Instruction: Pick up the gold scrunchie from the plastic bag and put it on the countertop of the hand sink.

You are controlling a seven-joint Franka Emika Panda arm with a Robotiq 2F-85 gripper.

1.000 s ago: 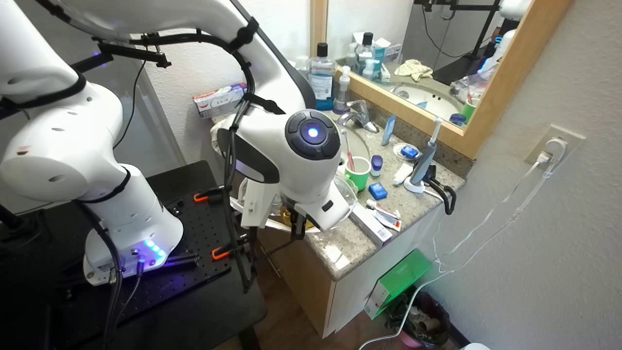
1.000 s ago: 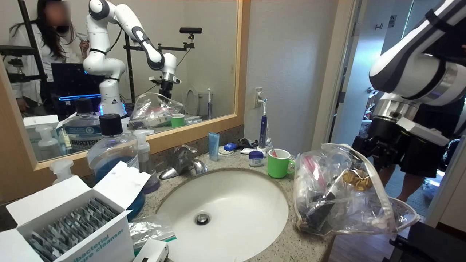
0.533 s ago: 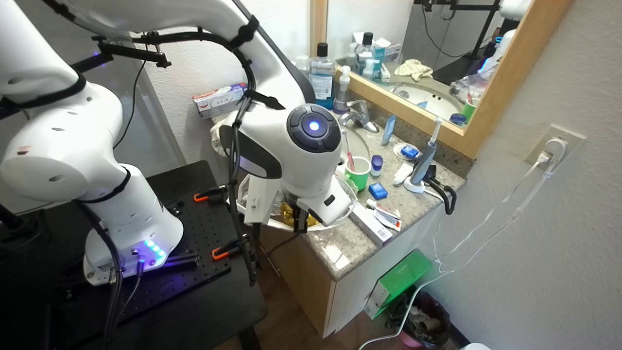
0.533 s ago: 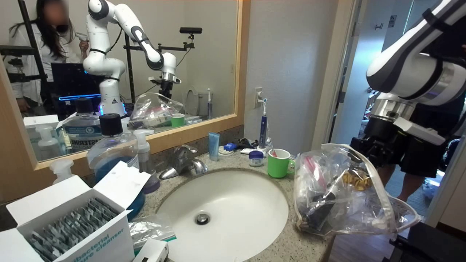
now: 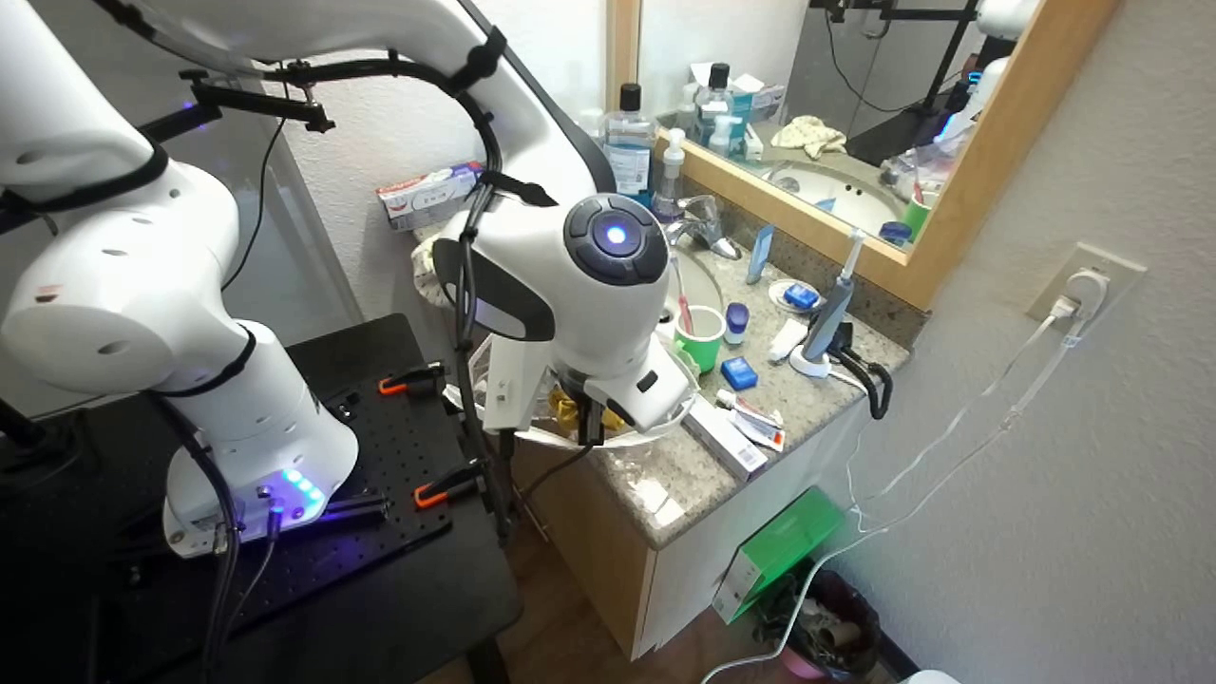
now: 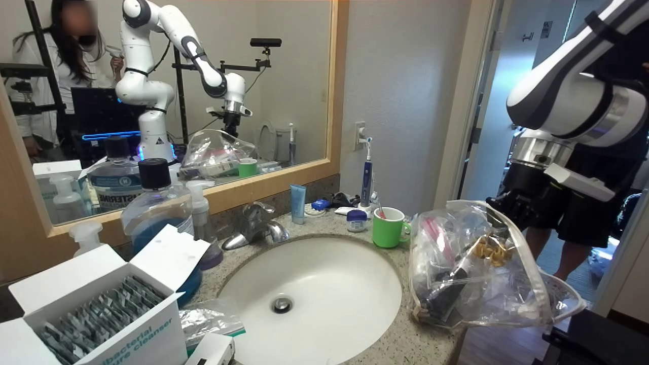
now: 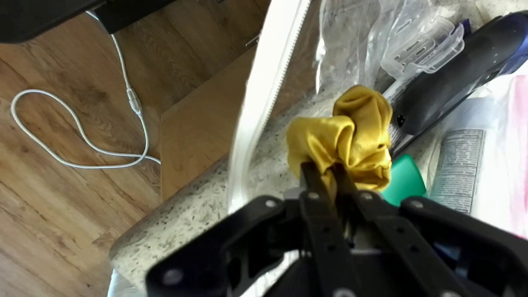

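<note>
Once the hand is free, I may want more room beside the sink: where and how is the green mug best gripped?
Probably by its rim, from above, on a stretch clear of the toothbrush: the green mug stands upright and open at the top, so that edge can be straddled. The handle looks worse, as it points toward the clear bag, which seems close.

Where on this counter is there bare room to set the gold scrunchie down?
The outer corner of the speckled stone countertop looks bare, bordered by the long white box, the clear white-zippered plastic bag and counter edges. Crowded: around the green mug, small blue box and electric toothbrush.
</note>
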